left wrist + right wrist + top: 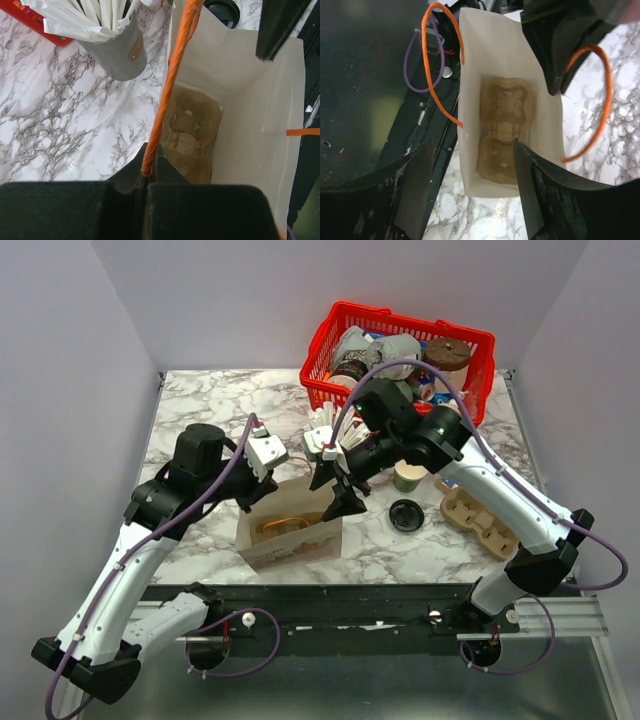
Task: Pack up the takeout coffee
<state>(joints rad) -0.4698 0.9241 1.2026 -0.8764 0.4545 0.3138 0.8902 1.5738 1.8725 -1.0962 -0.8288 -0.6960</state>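
My right tool (472, 185) hung over the bag (485, 50) with its jaws apart and empty. My left tool (147, 172) was pinched tight on the bag's orange handle (170, 85). The takeout coffee (406, 514) stood on the counter (200, 410) just right of the bag (its black lid lay off in front of it). I judged it light, crushable paper, best held gently round the wall under the rim.

Matt white paper bag (495, 55); twisted orange cord handle (172, 75); rough pulp tray (502, 130); glossy marble-look tabletop (60, 115).
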